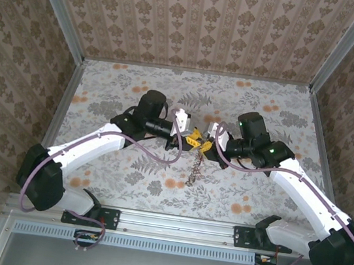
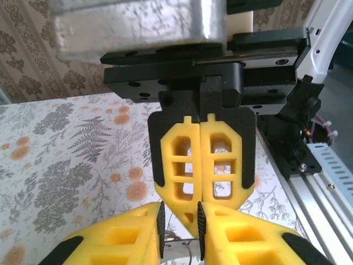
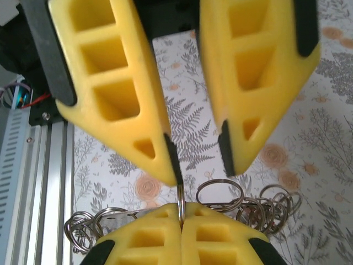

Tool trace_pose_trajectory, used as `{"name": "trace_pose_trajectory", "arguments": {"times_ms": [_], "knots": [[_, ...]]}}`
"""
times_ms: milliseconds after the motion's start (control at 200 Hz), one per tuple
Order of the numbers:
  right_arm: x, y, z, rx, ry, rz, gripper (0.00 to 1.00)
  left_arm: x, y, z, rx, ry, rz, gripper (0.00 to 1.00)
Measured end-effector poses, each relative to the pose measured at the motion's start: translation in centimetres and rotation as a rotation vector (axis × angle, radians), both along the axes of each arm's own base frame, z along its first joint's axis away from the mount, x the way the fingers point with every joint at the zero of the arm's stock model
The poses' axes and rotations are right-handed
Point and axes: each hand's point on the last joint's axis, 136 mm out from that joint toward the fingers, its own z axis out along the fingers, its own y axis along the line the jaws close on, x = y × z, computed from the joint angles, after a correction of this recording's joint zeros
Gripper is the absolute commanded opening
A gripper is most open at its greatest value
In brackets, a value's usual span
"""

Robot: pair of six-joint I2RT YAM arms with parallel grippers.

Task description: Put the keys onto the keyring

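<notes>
overhead looks down; wrist views closely face each other

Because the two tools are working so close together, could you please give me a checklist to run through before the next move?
1. Right tool shut on the keyring: ok; its thin wire stands edge-on in the grip.
2. Left tool open: ok; jaws stand apart, with the wire close to one side.
3. Clearance between the tools: cannot tell; the tips almost meet in the top view.
4. Chain of rings hanging free: cannot tell whether its lower end rests on the table.
5. Keys located: cannot tell; none stands out among the wire loops.
</notes>
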Motion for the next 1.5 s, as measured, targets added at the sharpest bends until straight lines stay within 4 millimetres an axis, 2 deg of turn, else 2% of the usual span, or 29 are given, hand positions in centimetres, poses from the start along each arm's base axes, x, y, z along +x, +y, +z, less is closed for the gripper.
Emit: {"name": "trace_pose_trajectory", "arguments": {"times_ms": [275, 375, 435, 550, 635, 740, 840, 985, 1145, 1255, 1500], "knots": [[-0.5, -0.1, -0.2, -0.075, -0.023, 0.022, 0.00, -0.9, -0.2, -2.1, 0.107, 0.060, -0.031, 0.35], [-0.5, -0.2, -0.6, -0.093, -0.018, 0.020, 0.00, -1.2, -0.5, -3.0, 0.129, 0.084, -0.044, 0.35], [-0.6, -0.4, -0.8, -0.103, -0.019, 0.021, 0.00, -1.3, -0.7, -3.2, 0.136, 0.091, -0.048, 0.27], [-0.4, -0.5, -0.9, -0.114, -0.029, 0.015, 0.00, -1.3, -0.7, -3.3, 0.146, 0.111, -0.039, 0.00], [-0.3, -0.5, -0.9, -0.116, -0.033, 0.014, 0.00, -1.2, -0.7, -3.3, 0.148, 0.107, -0.035, 0.00], [-0.4, -0.5, -0.8, -0.110, -0.036, 0.011, 0.18, -1.2, -0.7, -3.2, 0.143, 0.104, -0.039, 0.00], [-0.3, -0.7, -0.7, -0.066, -0.054, -0.008, 0.24, -1.5, -0.7, -3.1, 0.113, 0.101, -0.057, 0.00], [-0.5, -1.3, 0.2, 0.031, -0.064, -0.033, 0.24, -1.9, -0.5, -3.1, 0.069, 0.100, -0.067, 0.00], [-0.7, -1.8, 1.1, 0.103, -0.070, -0.051, 0.24, -1.9, -0.2, -2.0, 0.011, 0.083, -0.080, 0.00], [-1.0, -1.8, 1.6, 0.130, -0.076, -0.045, 0.17, -2.0, -0.1, -1.2, -0.025, 0.075, -0.090, 0.00], [-1.2, -1.3, 2.2, 0.173, -0.060, -0.029, 0.16, -1.9, -0.3, -0.3, -0.072, 0.069, -0.102, 0.00]]}}
